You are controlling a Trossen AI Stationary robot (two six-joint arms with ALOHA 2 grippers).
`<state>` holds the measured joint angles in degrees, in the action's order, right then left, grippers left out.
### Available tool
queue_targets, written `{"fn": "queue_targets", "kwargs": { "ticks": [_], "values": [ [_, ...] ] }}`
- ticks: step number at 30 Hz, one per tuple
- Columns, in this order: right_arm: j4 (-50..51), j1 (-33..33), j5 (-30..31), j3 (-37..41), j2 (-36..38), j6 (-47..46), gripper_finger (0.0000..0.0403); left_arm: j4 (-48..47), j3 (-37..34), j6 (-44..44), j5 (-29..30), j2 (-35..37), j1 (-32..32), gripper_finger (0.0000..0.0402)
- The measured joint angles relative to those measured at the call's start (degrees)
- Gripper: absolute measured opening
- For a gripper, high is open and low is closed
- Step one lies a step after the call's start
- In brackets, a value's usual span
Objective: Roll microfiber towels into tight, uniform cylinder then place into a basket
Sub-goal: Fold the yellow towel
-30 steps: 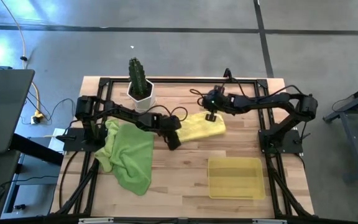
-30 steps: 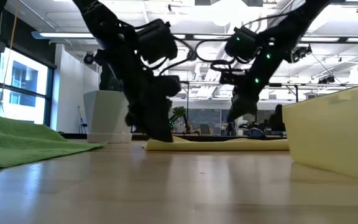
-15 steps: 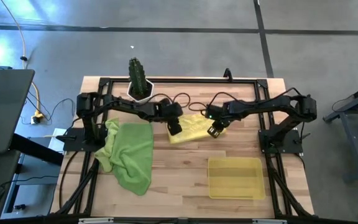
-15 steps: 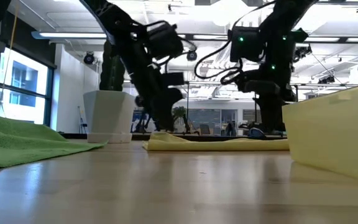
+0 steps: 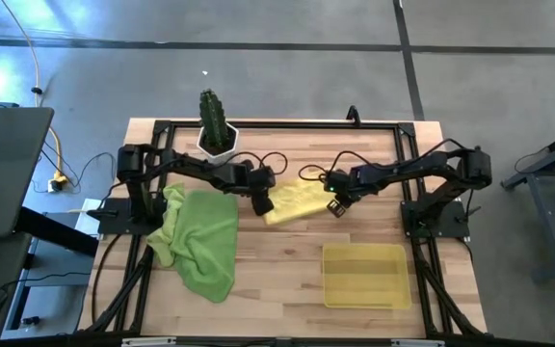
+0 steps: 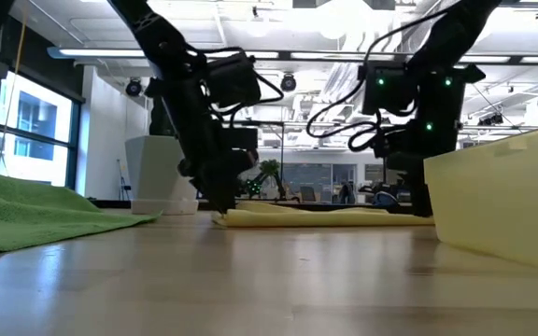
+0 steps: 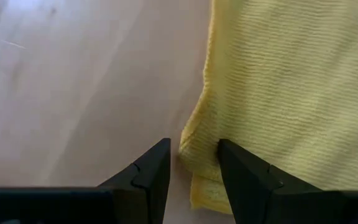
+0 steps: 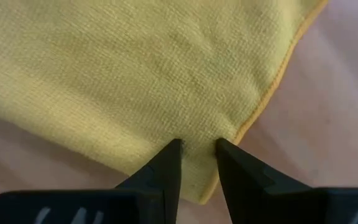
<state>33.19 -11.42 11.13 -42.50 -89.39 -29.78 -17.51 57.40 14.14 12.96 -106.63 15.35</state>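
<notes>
The yellow towel (image 5: 297, 200) lies flat on the wooden table, a little askew. My left gripper (image 5: 261, 200) is open and points down at the towel's left end. The towel's folded edge (image 7: 199, 149) runs up between its two fingers. My right gripper (image 5: 335, 205) points down on the towel near its right near corner (image 8: 244, 127), with a narrow gap between the fingertips. Two green towels (image 5: 203, 236) lie in a crumpled heap at the left. The yellow basket (image 5: 328, 275) stands near the front right with nothing in it. My left gripper comes from above, one fingertip (image 7: 244, 168) on the cloth just inside the left edge, the other (image 7: 149, 171) on bare wood beside it. The folded edge, several layers thick, stands between them; a thin gap shows at the outer finger. My right gripper sets both fingertips (image 8: 169, 158) on the towel's top from above, close to the hemmed corner edge (image 8: 253, 115). A narrow strip of cloth (image 8: 198, 134) shows between them, lightly creased. Whether it is pinched I cannot tell. The towel stays flat on the table.
A white pot with a cactus (image 5: 218, 140) stands at the far edge behind the left arm. The basket's wall (image 6: 493, 196) hides the towel's right end in the low view. Bare wood lies between the towel and the basket.
My right gripper has gone from over the towel's far edge toward the table's near edge and down, rolling at the wrist, onto the towel's right near corner. My left gripper has tipped and shifted toward the table's left, to the towel's left end.
</notes>
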Motion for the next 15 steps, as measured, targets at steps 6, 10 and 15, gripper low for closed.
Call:
{"fn": "queue_targets", "kwargs": {
  "ticks": [6, 10, 15],
  "values": [
    [-8.2, -3.6, 11.0, 1.5, -0.2, 14.2, 0.0094, 1.1, -0.2, 1.8, -1.5, -0.1, -4.8, 0.0127],
    [-16.8, -7.1, 16.3, 1.5, -0.2, 26.3, 0.0094, 3.4, -0.3, 1.9, -3.8, -0.2, -7.6, 0.0127],
    [-29.4, -11.0, 15.8, 1.5, -0.2, 37.7, 0.0094, 9.4, -0.5, 1.7, -8.6, -0.6, -9.9, 0.0127]
  ]
}}
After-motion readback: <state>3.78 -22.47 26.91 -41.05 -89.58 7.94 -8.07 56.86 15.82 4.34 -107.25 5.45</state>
